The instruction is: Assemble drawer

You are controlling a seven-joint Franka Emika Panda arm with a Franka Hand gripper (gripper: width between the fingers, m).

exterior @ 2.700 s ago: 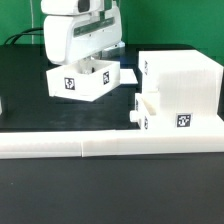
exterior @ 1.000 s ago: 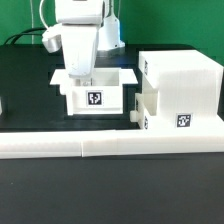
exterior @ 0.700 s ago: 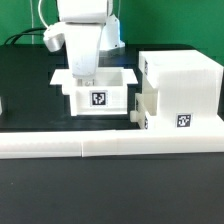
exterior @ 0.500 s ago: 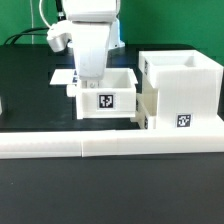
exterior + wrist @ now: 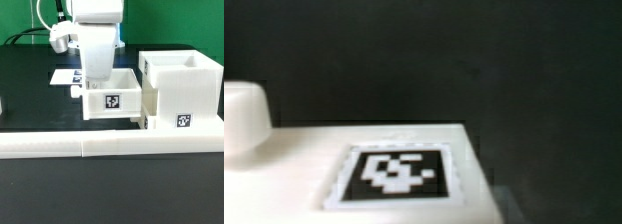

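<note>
exterior view, centre frame: gripper [image 5: 97,80] reaches into the drawer tray [image 5: 112,100], clear of the housing [image 5: 182,92]; finger state cannot be told.

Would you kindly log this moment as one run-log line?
step: moving tray | tool: at left wall of small white plastic open-topped tray, grip state unclear | tray: beside tall white plastic boxy housing

smooth white plastic housing [image 5: 180,92] and tray [image 5: 112,100], slightly glossy, on a matt black tabletop [image 5: 30,95].
</note>
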